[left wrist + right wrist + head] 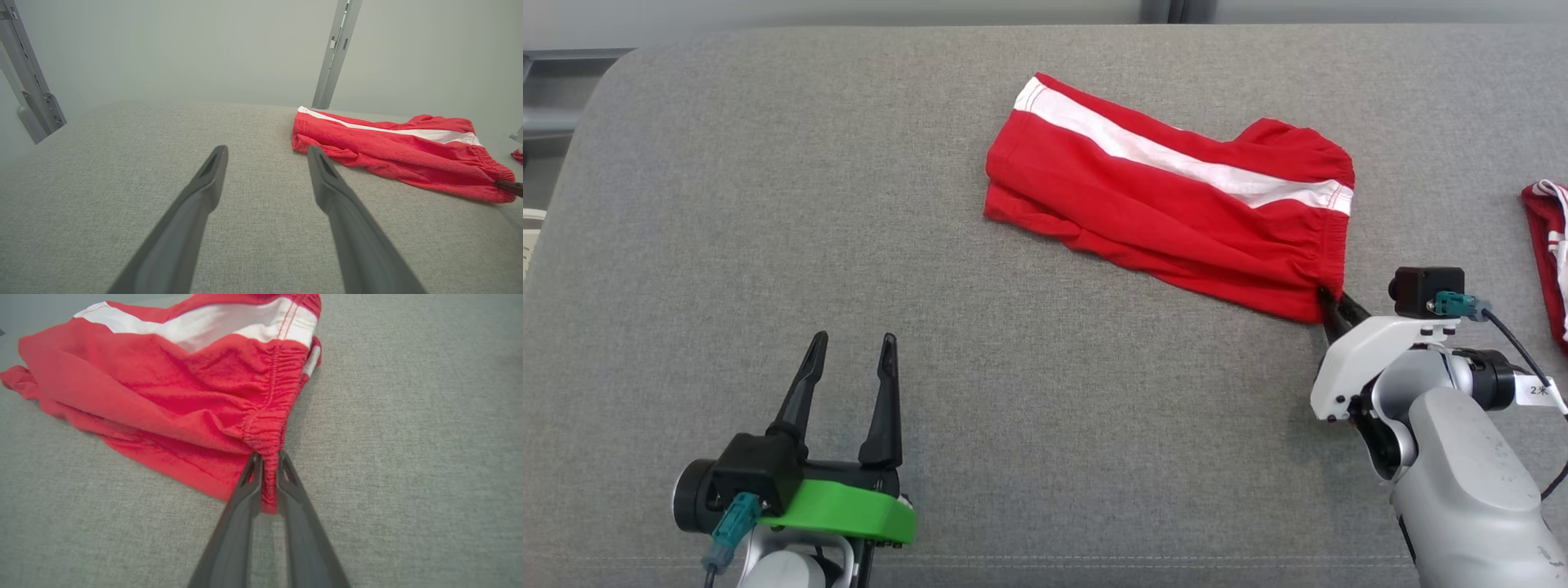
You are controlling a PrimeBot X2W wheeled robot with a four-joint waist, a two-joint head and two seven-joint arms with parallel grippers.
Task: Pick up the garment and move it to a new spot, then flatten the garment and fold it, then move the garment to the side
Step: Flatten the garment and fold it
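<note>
Left pincer (pixel 854 336) gapes wide; right pincer (pixel 269 455) grips red shorts (pixel 1160 212) by the waistband (pixel 271 416).

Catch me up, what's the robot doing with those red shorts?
The right hand is pinched shut on the waistband corner of the red shorts, which lie crumpled on the grey padded surface. The left hand sits open and empty, off to the side. Nothing is lifted yet. A second red garment lies at the right edge.
</note>
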